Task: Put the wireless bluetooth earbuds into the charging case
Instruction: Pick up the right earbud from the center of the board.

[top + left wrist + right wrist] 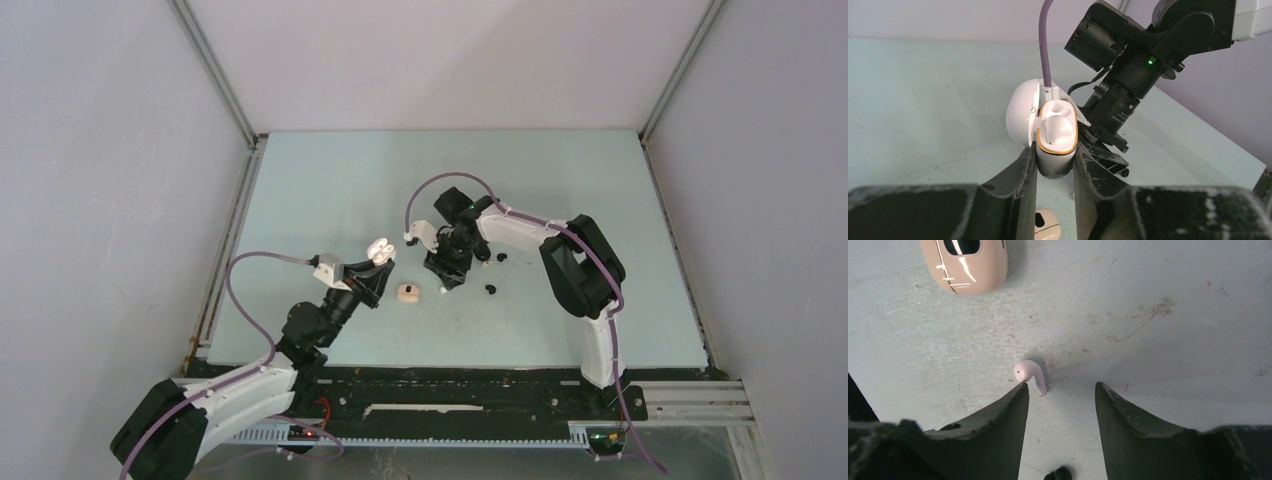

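**A:** Charging cases, count?
**B:** Three. One white case [1055, 150] with its lid open, one beige case [968, 265], shut, and one black case, partly under the right arm.
**A:** White earbuds?
**B:** One white earbud [1029, 374] loose on the table. What sits inside the open case is unclear.
**A:** Black?
**B:** Two black buds [503, 257], going by the overhead view.
**A:** Arms?
**B:** Two: left arm [310, 322], right arm [575, 265].

1. A pale green tabletop [330, 180], scuffed and dirt-marked in close view.
2. 3 plain white walls [100, 150] rise from its far, left and right edges.
3. Metal rails [214, 70] climb from its 2 far corners.
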